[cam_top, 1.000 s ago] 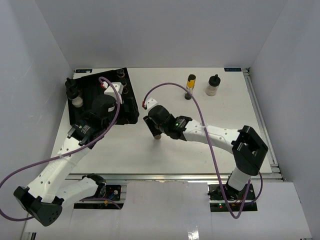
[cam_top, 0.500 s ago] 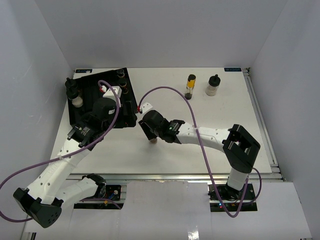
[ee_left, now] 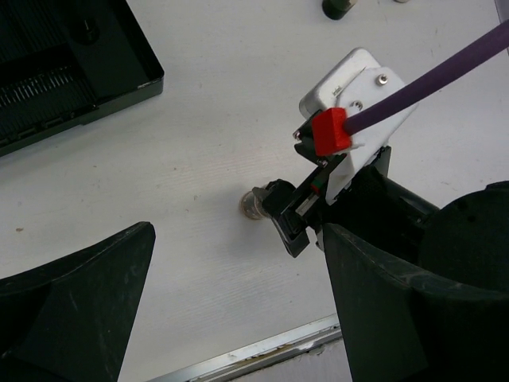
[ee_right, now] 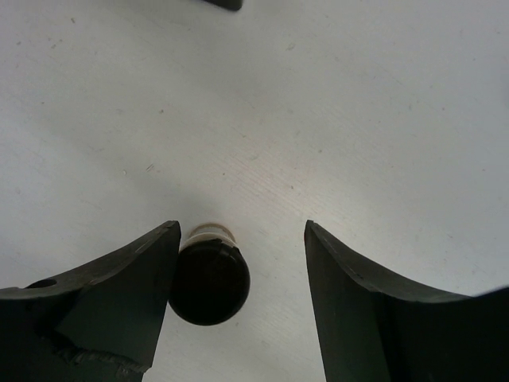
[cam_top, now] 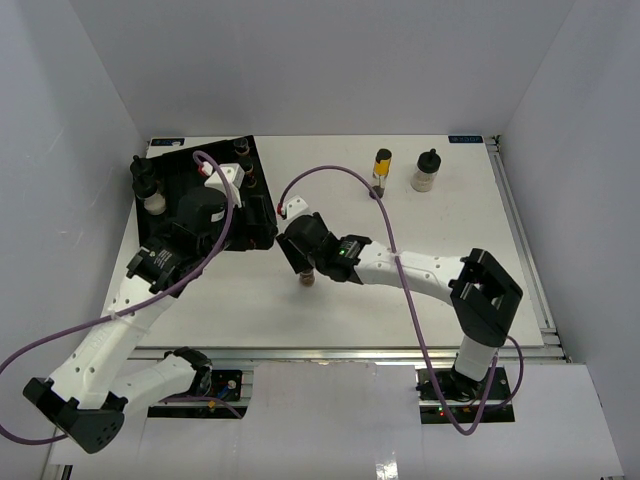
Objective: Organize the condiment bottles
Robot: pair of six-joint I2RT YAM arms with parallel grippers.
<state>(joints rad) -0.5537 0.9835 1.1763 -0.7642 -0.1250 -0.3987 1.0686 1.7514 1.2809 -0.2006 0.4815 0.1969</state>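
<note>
A small jar with a black cap [ee_right: 208, 278] stands on the white table between the open fingers of my right gripper [ee_right: 238, 239], against the left finger. In the top view the jar [cam_top: 307, 279] sits just below my right gripper [cam_top: 300, 260], near the table's middle. A taller slim bottle with a yellow band [cam_top: 382, 166] and a pale jar [cam_top: 425, 173] stand at the back right. More jars [cam_top: 152, 192] [cam_top: 243, 152] stand in the black ribbed tray [cam_top: 170, 165]. My left gripper [cam_top: 200, 215] is open and empty over the tray's near right part.
The left wrist view shows the tray's corner [ee_left: 79, 72], the right gripper's white and red connector [ee_left: 342, 119], the jar [ee_left: 254, 204] and the table's metal front edge [ee_left: 262, 350]. Purple cables loop over both arms. White walls enclose the table.
My right gripper has hardly moved, with the jar under it. My left gripper has stayed nearly still over the tray.
</note>
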